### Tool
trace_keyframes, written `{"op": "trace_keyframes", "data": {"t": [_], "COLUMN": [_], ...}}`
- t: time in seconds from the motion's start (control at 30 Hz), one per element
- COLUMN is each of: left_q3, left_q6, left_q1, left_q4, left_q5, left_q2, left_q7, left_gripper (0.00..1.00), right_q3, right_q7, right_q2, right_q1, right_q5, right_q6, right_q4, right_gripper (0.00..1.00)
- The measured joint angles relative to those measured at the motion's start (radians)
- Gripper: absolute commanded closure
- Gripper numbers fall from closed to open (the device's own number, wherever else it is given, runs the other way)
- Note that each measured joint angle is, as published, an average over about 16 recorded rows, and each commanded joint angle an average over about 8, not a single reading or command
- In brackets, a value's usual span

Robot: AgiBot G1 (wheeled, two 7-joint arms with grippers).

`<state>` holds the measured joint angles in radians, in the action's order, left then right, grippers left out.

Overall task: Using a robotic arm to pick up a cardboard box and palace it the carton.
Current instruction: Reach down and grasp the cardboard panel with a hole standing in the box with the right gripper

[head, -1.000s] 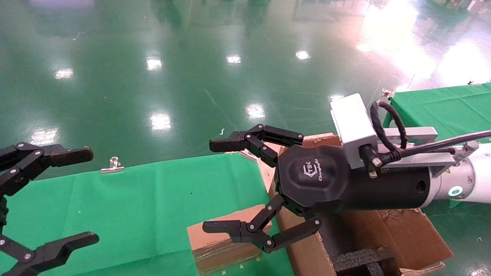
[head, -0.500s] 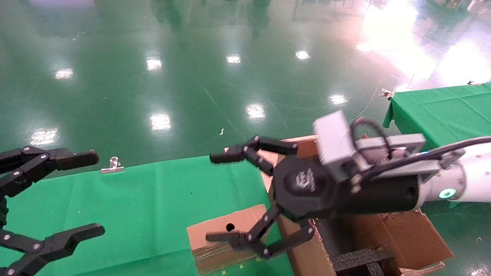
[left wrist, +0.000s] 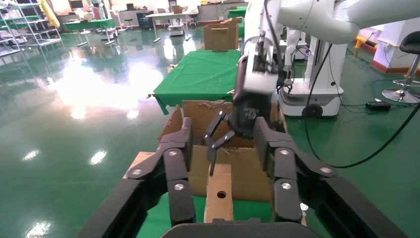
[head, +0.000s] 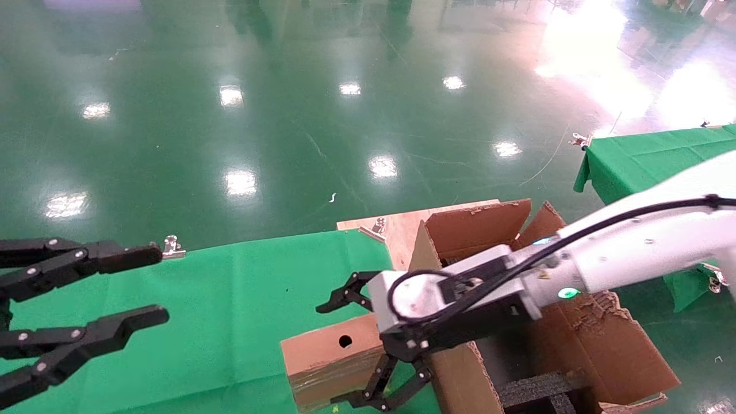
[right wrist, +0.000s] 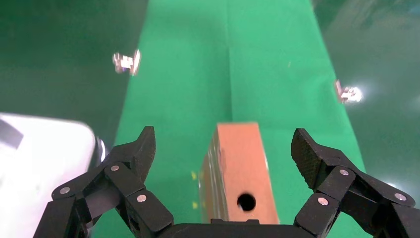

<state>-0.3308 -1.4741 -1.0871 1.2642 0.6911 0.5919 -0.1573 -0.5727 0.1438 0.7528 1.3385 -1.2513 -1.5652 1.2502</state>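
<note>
Right hand (head: 359, 351) spread wide, straddling cardboard box (head: 330, 359), not gripping. Step: pre-grasp. Next: lower, close, lift toward carton (head: 460, 379) beside hand. Left hand (head: 86, 305) partly closed, still closing.

We read no text, label, brand or number anywhere. Box (head: 328, 359): bare brown cardboard, round hole, tape only. Carton (head: 575, 339): no print we can read. Right pincer (head: 356, 345): no logo legible.

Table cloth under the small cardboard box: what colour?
Plain bright green cloth, seen best in the right wrist view beneath the cardboard box.
</note>
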Motion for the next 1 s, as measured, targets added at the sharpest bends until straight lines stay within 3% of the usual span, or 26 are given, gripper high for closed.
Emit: {"op": "trace_keyframes", "data": {"t": [0.7,0.77,0.8,0.97,1.0], "left_q3": [0.0,0.0,0.0,0.0,0.0], "left_q6": [0.0,0.0,0.0,0.0,0.0], "left_q1": [0.0,0.0,0.0,0.0,0.0], "left_q4": [0.0,0.0,0.0,0.0,0.0], "left_q5": [0.0,0.0,0.0,0.0,0.0], "left_q2": [0.0,0.0,0.0,0.0,0.0], "left_q7": [0.0,0.0,0.0,0.0,0.0], "left_gripper": [0.99,0.8,0.68,0.06,0.0], "right_q3": [-0.232,-0.242,-0.247,-0.262,-0.263], "right_q7": [-0.026,-0.033,-0.036,-0.051,-0.053], "right_q2": [0.16,0.168,0.172,0.184,0.186], "right_q1": [0.169,0.175,0.178,0.184,0.185], "right_q5": [-0.358,-0.376,-0.383,-0.406,-0.409], "right_q6": [0.019,0.022,0.023,0.03,0.031], "right_q4": [-0.019,-0.019,-0.02,-0.023,-0.024], "right_gripper": [0.0,0.03,0.11,0.74,0.86]}}
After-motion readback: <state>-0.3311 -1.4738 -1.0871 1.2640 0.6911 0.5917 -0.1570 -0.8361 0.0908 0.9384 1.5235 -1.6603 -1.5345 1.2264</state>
